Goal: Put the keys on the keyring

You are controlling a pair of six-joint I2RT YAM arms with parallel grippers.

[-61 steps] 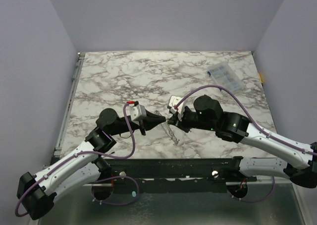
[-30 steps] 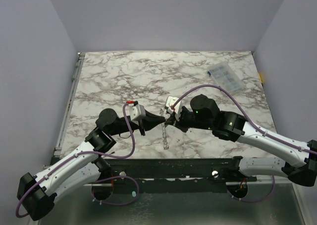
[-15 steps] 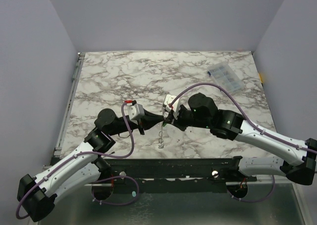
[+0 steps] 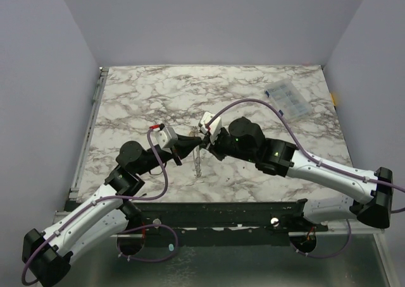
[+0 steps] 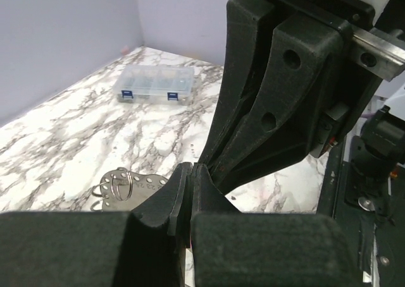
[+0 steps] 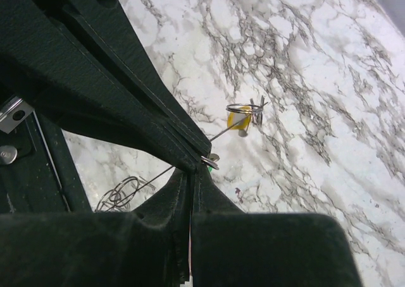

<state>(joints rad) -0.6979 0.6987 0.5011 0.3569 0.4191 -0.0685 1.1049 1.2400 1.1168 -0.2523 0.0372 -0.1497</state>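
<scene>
My left gripper [image 4: 195, 143] and right gripper [image 4: 204, 143] meet tip to tip above the near middle of the marble table [image 4: 158, 91]; both are shut. The keyring [image 4: 198, 164] is a thin grey perforated metal plate with loops, hanging below the tips. In the right wrist view it [image 6: 120, 195] runs through the left fingers [image 6: 95, 66] up to the yellow key [image 6: 239, 120]. A bit of the green key [image 6: 207, 168] shows at my right gripper [image 6: 193, 173]. In the left wrist view my left gripper [image 5: 192, 170] touches the right fingers [image 5: 272, 110]; the keyring hangs below.
A clear plastic box [image 4: 288, 97] lies at the far right of the table; it also shows in the left wrist view [image 5: 155, 85]. A black rail [image 4: 221, 211] runs along the near edge. Purple cables loop over both arms.
Both grippers have moved together to the left and a little away from the near edge, still tip to tip. The keyring went with them and hangs below them.
</scene>
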